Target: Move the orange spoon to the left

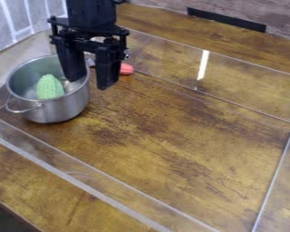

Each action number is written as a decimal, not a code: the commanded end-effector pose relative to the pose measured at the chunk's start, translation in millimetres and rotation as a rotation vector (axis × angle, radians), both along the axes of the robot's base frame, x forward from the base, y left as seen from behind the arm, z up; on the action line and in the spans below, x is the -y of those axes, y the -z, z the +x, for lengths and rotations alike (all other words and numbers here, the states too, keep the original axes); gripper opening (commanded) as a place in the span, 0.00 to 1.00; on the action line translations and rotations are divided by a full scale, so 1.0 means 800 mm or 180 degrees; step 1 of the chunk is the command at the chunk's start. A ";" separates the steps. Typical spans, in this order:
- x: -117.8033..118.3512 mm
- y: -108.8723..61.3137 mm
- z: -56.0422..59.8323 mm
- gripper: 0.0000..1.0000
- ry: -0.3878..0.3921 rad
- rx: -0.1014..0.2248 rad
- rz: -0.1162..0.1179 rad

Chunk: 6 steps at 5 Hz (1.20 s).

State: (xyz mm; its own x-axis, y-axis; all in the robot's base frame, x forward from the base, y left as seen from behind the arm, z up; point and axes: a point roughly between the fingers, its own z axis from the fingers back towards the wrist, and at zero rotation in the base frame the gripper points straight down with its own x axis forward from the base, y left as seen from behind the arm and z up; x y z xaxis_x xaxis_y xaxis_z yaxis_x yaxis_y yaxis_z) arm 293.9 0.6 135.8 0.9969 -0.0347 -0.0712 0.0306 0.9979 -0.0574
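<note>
Black and two-fingered, the claw [90, 80] hangs pointing straight down with its fingers apart and nothing between them, near the far-left part of the wooden table [196, 136], just beside the steel pot [39, 101] that holds a green bumpy vegetable [48, 88]. Of the orange spoon [127, 68], only a small orange-red patch shows, lying flat on the table behind the claw's finger on the right of the view and close to the pot's far side; the rest is hidden by the claw. Because so little of it is visible, its long axis and which way its bowl or handle points cannot be told from this view. The step in hand looks like the approach before the grasp: the claw is over or just in front of the spoon and has not yet taken it. The next move probably calls for lining the fingers up across the spoon's narrow width, coming down to the tabletop, and closing, all without knocking the pot standing so near. After that the spoon would have to be carried toward the table's left edge, where the pot already takes up room.
</note>
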 end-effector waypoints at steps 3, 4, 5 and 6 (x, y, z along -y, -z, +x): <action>-0.004 -0.002 0.004 1.00 -0.0026 0.0023 0.0011; -0.004 -0.003 0.005 1.00 -0.0031 0.0024 0.0009; -0.010 0.001 0.010 1.00 -0.0036 0.0008 -0.0016; -0.016 -0.003 0.015 1.00 -0.0057 0.0052 -0.0016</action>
